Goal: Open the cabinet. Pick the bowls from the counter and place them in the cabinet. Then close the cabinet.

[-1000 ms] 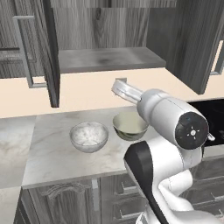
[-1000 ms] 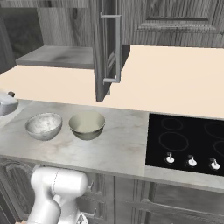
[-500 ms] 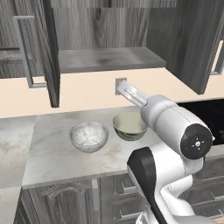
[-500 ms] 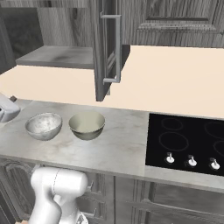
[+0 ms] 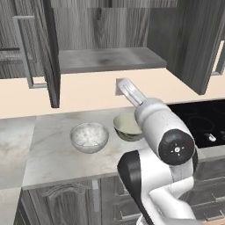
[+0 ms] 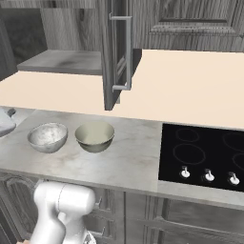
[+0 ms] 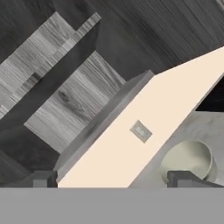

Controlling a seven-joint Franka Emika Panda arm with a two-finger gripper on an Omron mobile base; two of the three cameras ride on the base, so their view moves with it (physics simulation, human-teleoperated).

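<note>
Two bowls sit side by side on the counter [image 6: 128,157] under the open cabinet [image 5: 105,59], and the cream bowl [image 7: 187,161] lies just beyond the empty pincer [image 7: 113,179], whose tips stand apart, toward one tip.

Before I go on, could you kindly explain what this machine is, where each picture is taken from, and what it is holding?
It is a white robot arm on a driving base in a simulated kitchen. Two pictures come from cameras on the base, behind the arm to its left and right. The third comes from a camera on the hand, looking along the gripper, whose two dark tips stand apart with nothing between them. Two bowls sit side by side on the counter: a marble bowl and a cream bowl. Above them the cabinet stands open, its shelf bare. A black cooktop lies to the right.
</note>
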